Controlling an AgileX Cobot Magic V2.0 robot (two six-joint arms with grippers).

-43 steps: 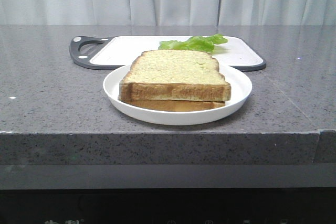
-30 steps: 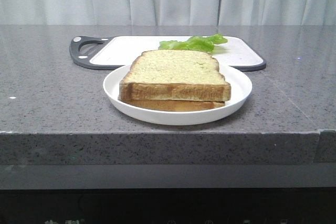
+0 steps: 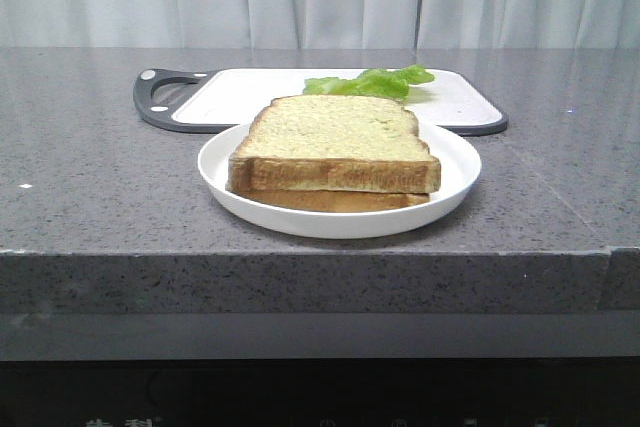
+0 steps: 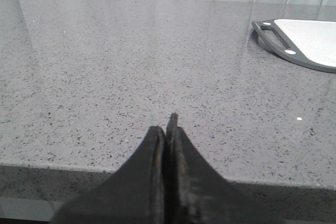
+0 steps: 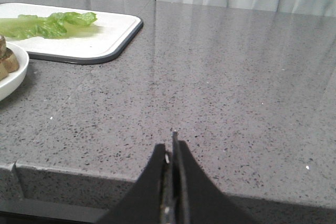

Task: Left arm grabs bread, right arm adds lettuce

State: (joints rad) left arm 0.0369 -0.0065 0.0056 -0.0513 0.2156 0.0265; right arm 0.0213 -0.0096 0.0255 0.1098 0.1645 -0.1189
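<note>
Your left gripper (image 4: 167,129) has its fingers pressed together over bare counter (image 4: 131,72), with only the board (image 4: 310,40) corner ahead and off to one side; the bread (image 3: 335,142) is out of its view. That bread tops another slice on the plate (image 3: 455,162) in front of the board. Your right gripper (image 5: 170,148) is also closed and empty, the lettuce (image 5: 47,24) lying on the board well ahead of it, off to one side.

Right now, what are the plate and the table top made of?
The plate looks like smooth white ceramic or plastic: glossy and plain, so either fits. The table top looks like polished grey stone, speckled with dark and light flecks and faintly reflecting the curtains.
</note>
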